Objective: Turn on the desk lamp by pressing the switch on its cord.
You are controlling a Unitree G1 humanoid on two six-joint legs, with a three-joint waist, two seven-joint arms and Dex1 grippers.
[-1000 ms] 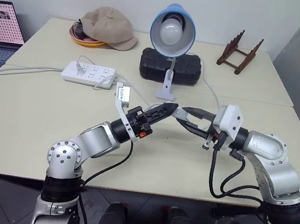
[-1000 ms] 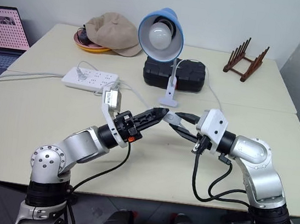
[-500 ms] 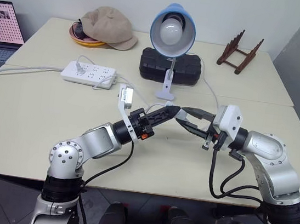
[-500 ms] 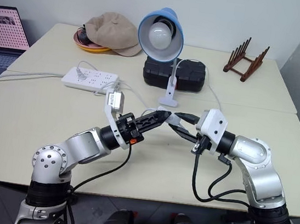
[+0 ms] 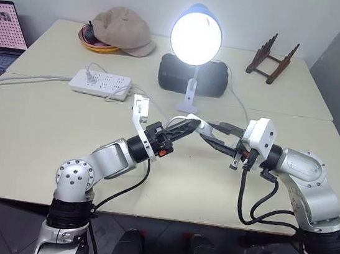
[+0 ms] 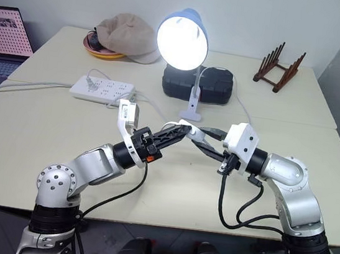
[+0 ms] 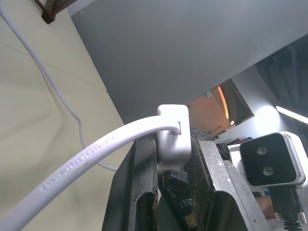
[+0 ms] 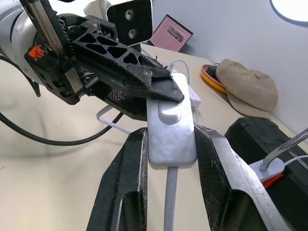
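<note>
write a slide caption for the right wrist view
Right gripper holds the small white oblong switch while the left gripper's black fingers squeeze its button.

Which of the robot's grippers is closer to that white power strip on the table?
The left gripper. It meets the right gripper at the switch in mid-table, and the power strip lies on the left gripper's side, so the right one is farther.

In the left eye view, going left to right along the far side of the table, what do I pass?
Laptop → power strip → cap → lit desk lamp → wooden rack.
</note>
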